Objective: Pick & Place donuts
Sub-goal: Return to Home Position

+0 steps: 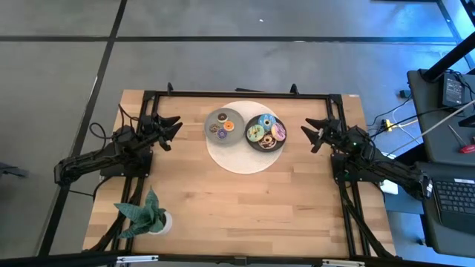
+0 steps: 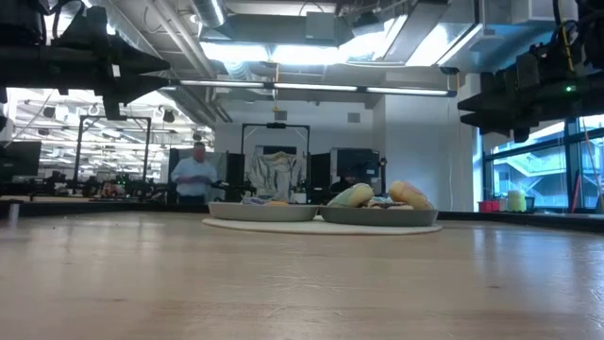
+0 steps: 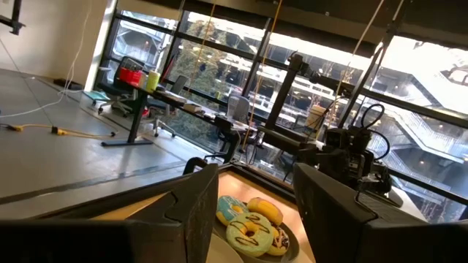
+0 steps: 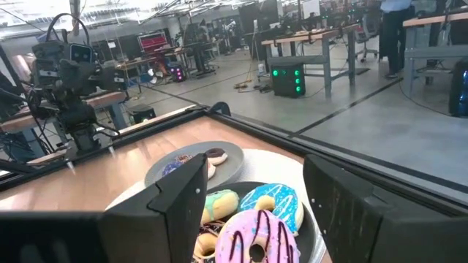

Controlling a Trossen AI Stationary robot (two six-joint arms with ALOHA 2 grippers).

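Note:
Two round plates sit side by side on a white mat at the table's far middle. The lighter grey plate carries several small donuts. The darker plate holds a pile of several donuts, among them a pink one, a blue one and a green one. My left gripper hovers open, left of the plates and above the table. My right gripper hovers open to their right. Both point toward the plates; neither touches anything.
A green potted plant stands at the table's near left corner. A black frame runs along the table's far edge and sides. The near half of the wooden table is bare. A person stands far off in the room.

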